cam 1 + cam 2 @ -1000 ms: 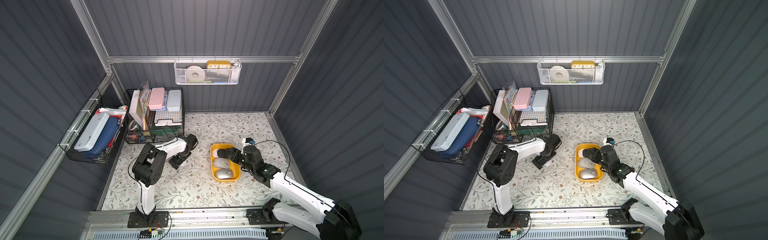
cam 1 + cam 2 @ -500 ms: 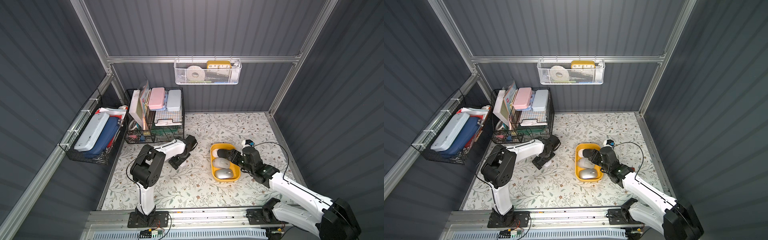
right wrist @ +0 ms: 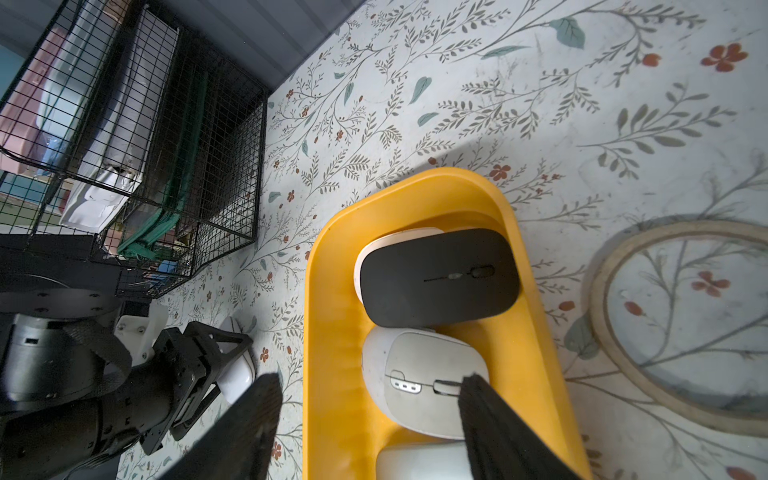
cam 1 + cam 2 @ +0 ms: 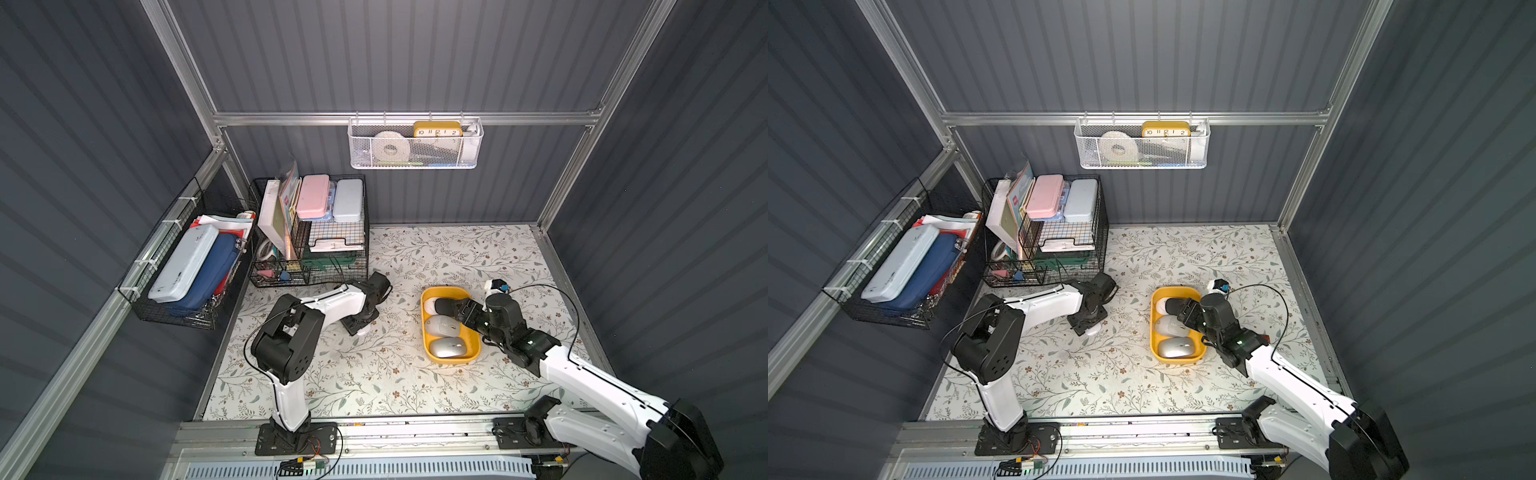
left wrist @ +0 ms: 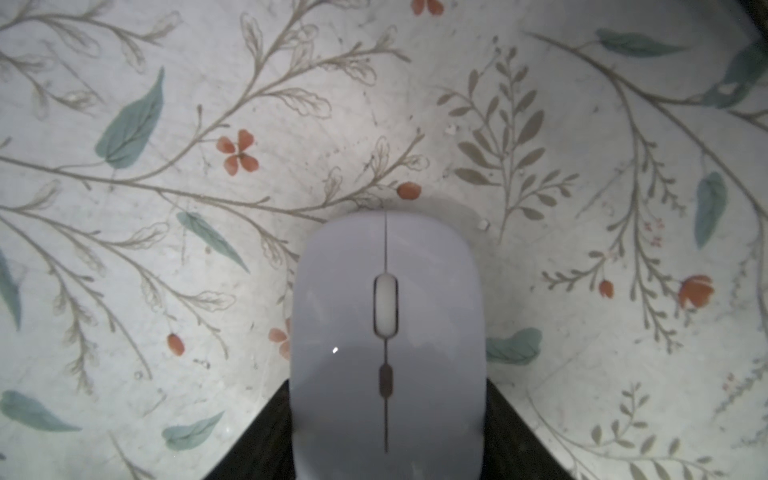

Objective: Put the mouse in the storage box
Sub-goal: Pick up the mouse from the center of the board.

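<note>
A pale white mouse (image 5: 386, 332) lies on the flowered tabletop left of centre, and my left gripper (image 5: 386, 440) is shut on its sides; in both top views only its edge (image 4: 364, 331) shows under the gripper (image 4: 360, 325). The mustard-yellow storage box (image 4: 424, 332) (image 3: 332, 332) stands right of centre. It holds a black mouse (image 3: 436, 278) lying on a white one (image 3: 365, 257), a beige mouse (image 3: 424, 382) and a silver mouse (image 4: 449, 347). My right gripper (image 3: 365, 399) (image 4: 463, 311) hangs open over the box's far half, holding nothing.
A black wire rack (image 4: 307, 232) full of cases and books stands at the back left, close behind the left arm. A black wire basket (image 4: 187, 270) hangs on the left wall, a white mesh basket (image 4: 415, 143) on the back wall. A thin tape ring (image 3: 602, 291) lies beside the box.
My left gripper has closed from wide open onto the mouse on the table. The right arm has hardly moved.
</note>
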